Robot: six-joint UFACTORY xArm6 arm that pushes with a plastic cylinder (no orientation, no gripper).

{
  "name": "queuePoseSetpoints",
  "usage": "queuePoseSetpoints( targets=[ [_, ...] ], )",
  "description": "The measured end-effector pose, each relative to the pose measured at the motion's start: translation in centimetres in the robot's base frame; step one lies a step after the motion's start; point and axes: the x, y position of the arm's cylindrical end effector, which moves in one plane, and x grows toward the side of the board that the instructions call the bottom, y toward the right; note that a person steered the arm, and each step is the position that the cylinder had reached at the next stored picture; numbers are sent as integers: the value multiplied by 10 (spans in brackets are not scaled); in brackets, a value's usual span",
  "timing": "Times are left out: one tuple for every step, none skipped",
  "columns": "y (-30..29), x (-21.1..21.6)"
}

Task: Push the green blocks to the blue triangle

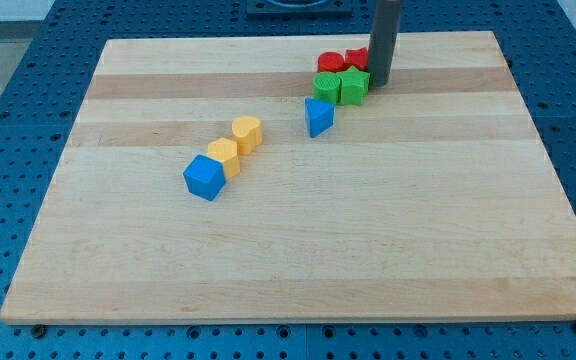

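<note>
Two green blocks sit side by side near the view's top centre: the left one (pixel 327 85) and the right one (pixel 354 85). The blue triangle (pixel 318 117) lies just below and left of them, a small gap apart. My tip (pixel 380 82) stands at the right edge of the right green block, touching or nearly touching it. Two red blocks (pixel 331 62) (pixel 357 58) sit directly above the green ones, partly hidden by the rod.
A blue cube (pixel 204 178) lies at left of centre, with two yellow blocks (pixel 225 157) (pixel 247 132) in a diagonal line up and right of it. The wooden board (pixel 298 250) ends close above the red blocks.
</note>
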Motion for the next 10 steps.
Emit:
queuePoseSetpoints(
  targets=[
    [-7,9],
    [-14,12],
    [-25,12],
    [-27,12],
    [-32,12],
    [-40,15],
    [-41,18],
    [-41,20],
    [-34,12],
    [-4,12]
  ],
)
